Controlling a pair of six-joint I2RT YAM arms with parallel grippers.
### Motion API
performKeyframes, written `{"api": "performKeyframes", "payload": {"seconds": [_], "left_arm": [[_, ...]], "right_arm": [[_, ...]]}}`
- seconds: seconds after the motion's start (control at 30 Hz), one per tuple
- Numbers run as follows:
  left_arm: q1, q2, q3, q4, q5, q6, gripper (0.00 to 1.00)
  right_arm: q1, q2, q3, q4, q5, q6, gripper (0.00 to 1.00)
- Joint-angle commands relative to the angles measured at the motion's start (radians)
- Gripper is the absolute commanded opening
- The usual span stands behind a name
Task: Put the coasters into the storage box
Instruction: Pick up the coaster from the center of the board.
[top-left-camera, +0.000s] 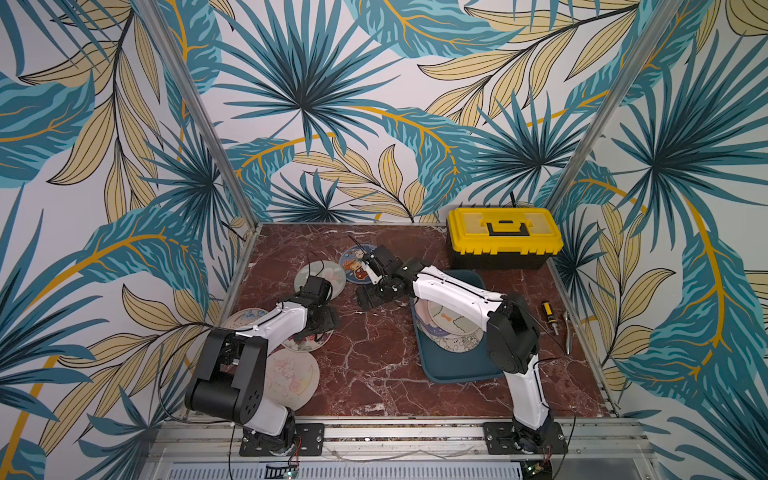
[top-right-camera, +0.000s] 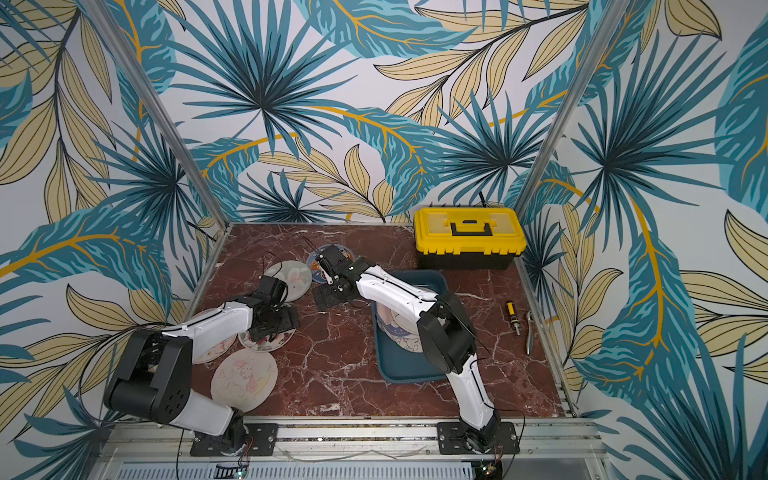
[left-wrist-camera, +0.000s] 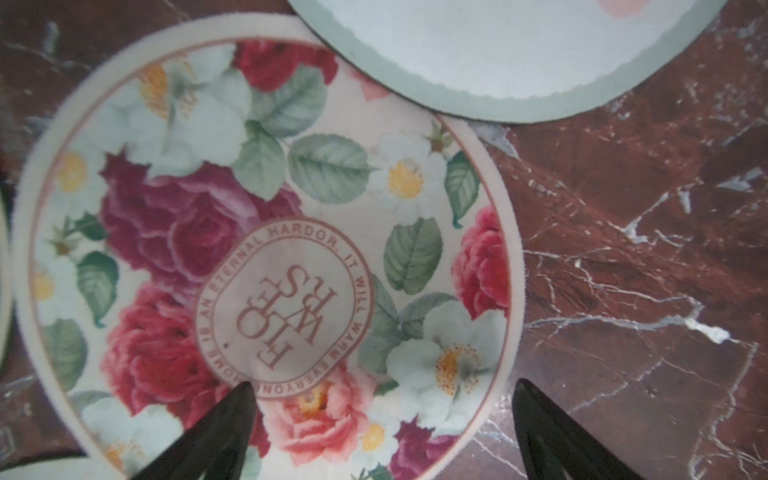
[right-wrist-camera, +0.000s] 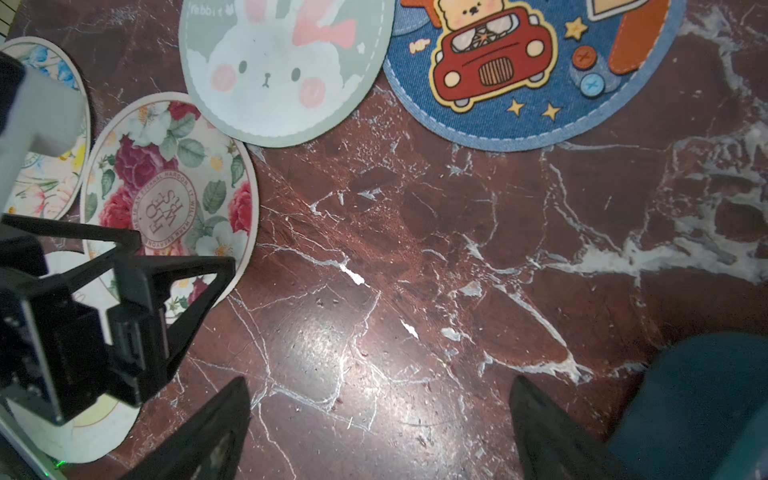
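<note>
Several coasters (top-left-camera: 451, 328) lay in the storage box (top-left-camera: 457, 370), right of centre. Left fingers (left-wrist-camera: 216, 436) and right fingers (right-wrist-camera: 216, 436) gaped wide, empty — the left above the rose coaster (left-wrist-camera: 266, 249); next, likely, pinching its rim.

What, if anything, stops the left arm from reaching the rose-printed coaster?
Probably nothing, so yes. The left gripper hangs open right above the rose coaster, one finger over its print, the other over bare table. Only the rabbit coaster seems to overlap its rim.
</note>
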Motion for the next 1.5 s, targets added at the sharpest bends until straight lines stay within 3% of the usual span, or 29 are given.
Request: {"api": "performKeyframes", "payload": {"seconds": [0.0, 0.6, 1.07, 1.17, 1.47], "left_arm": [[-0.005, 0.016, 0.051, -0.014, -0.019, -0.009, 0.97], [-0.012, 0.113, 0.077, -0.03, -0.013, -0.012, 0.96], [-0.014, 0.137, 0.084, -0.035, -0.001, -0.003, 0.8], [-0.015, 0.125, 0.08, -0.036, 0.001, 0.002, 0.73], [-0.021, 0.054, 0.068, -0.031, -0.005, 0.019, 0.22]], "right_arm": [[0.001, 0.005, 0.006, -0.01, 0.015, 0.008, 0.97], [-0.01, 0.003, -0.013, -0.011, 0.026, -0.009, 0.97], [-0.016, -0.001, -0.025, -0.002, 0.021, -0.015, 0.97], [-0.018, 0.001, -0.025, 0.002, 0.015, -0.013, 0.97], [-0.018, 0.003, -0.027, 0.003, 0.009, -0.012, 0.97]]}}
